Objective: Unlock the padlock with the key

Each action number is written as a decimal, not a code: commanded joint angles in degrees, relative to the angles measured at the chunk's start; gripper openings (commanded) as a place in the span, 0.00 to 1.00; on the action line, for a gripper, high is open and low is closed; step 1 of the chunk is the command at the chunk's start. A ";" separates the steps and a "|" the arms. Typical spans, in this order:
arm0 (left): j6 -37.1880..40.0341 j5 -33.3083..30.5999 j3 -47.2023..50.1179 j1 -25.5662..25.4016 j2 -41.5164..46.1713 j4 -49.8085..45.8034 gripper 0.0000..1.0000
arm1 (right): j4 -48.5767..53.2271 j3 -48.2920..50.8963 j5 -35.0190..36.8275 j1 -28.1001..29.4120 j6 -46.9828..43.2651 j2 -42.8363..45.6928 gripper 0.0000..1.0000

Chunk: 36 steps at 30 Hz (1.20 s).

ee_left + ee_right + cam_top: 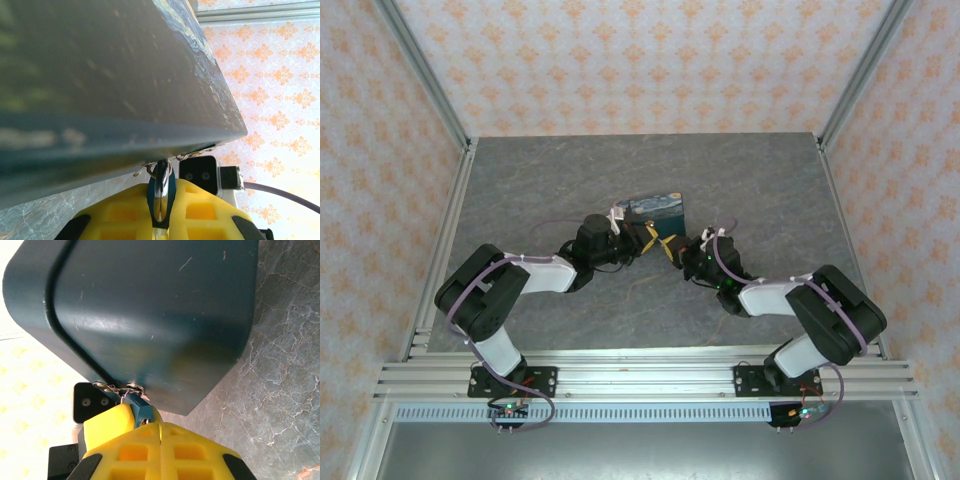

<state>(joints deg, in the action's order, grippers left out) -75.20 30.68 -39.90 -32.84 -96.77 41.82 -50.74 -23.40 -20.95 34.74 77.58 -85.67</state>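
A rounded box with a starry-night lid (660, 208) and dark teal sides (100, 75) (150, 305) stands on the table, and both grippers meet at its metal clasp (131, 387). From the clasp hangs the padlock (161, 192) (141, 412), a small teal body with a silver shackle. My left gripper (648, 237) (161, 205) is shut on it. My right gripper (670, 248) (160, 429) is shut just beside the padlock's brass keyhole. A thin pale sliver, the key (160, 432), shows in the seam between its fingers, with most of it hidden.
The grey marbled table (570, 180) (280, 390) runs out around the box to patterned walls and metal frame posts (425, 70). The two wrists nearly touch. The right wrist's black housing (200, 175) sits just behind the padlock.
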 commanded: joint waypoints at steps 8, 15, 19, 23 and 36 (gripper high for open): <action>-0.12 -0.08 0.45 0.11 0.54 3.48 0.00 | -3.31 -2.26 0.86 0.26 0.64 -0.90 0.00; -0.04 -0.44 0.26 -0.03 -0.01 3.48 0.00 | -2.52 -2.48 0.83 0.27 0.55 0.15 0.00; 0.29 -0.48 0.17 -0.22 -0.09 3.02 0.00 | -2.17 -2.76 0.87 0.24 0.62 0.49 0.00; 0.75 -0.92 0.20 -0.29 -0.03 2.49 0.00 | -1.85 -3.39 0.58 0.26 0.60 0.59 0.00; -4.08 -1.23 -0.44 -1.29 -0.20 5.15 0.00 | -2.62 -3.41 1.72 0.25 -0.06 -1.85 0.00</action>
<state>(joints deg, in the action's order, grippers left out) -76.75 28.69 -39.90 -32.91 -96.79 42.74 -50.48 -25.08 -20.71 34.72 77.56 -86.48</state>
